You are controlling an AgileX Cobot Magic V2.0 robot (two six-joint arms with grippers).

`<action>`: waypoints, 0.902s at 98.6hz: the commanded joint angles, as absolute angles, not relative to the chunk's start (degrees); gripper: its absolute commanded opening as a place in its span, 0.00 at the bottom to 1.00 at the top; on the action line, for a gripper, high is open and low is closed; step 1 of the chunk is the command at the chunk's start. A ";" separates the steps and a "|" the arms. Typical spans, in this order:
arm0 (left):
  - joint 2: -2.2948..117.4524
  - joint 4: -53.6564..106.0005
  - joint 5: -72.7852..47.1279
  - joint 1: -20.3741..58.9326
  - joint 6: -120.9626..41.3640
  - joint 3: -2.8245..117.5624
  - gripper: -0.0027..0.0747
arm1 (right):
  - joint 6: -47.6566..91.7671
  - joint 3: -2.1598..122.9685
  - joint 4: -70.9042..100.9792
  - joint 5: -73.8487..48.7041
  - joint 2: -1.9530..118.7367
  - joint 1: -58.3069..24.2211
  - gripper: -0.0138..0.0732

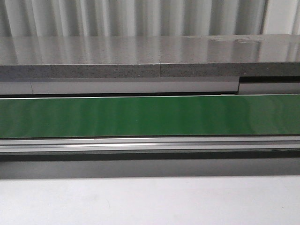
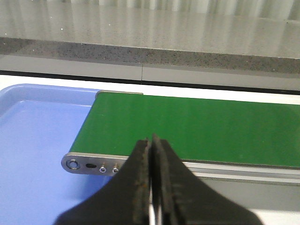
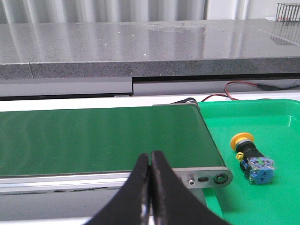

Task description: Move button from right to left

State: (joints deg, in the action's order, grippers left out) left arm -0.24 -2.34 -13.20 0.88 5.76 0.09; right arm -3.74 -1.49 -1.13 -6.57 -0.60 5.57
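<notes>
The button, with a yellow-orange cap, black body and blue-grey rear block, lies on its side in a green tray past the right end of the green conveyor belt. My right gripper is shut and empty, in front of the belt's near rail, some way to the left of the button. My left gripper is shut and empty, in front of the left end of the belt. The front view shows only the belt; neither gripper nor the button shows there.
A blue tray sits past the belt's left end. A grey stone counter runs behind the belt. Red and black wires lie behind the green tray. A white table surface lies in front of the conveyor.
</notes>
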 commanded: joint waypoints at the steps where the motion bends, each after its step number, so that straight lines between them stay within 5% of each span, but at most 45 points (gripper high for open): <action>1: -2.34 -2.34 -8.99 0.91 6.32 -1.33 0.01 | -3.57 0.76 -1.83 -3.00 -1.00 5.98 0.08; 46: -2.34 -2.34 -8.99 0.91 6.32 -1.33 0.01 | -3.57 22.04 -1.83 -20.08 18.33 5.98 0.08; 89: -2.34 -2.34 -8.99 0.91 6.32 -1.33 0.01 | -3.47 29.75 -2.48 -23.75 33.78 5.98 0.08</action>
State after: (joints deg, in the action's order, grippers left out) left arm -0.24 -2.34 -13.20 0.88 5.76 0.09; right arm -3.74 25.60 -1.25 -25.79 30.40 5.57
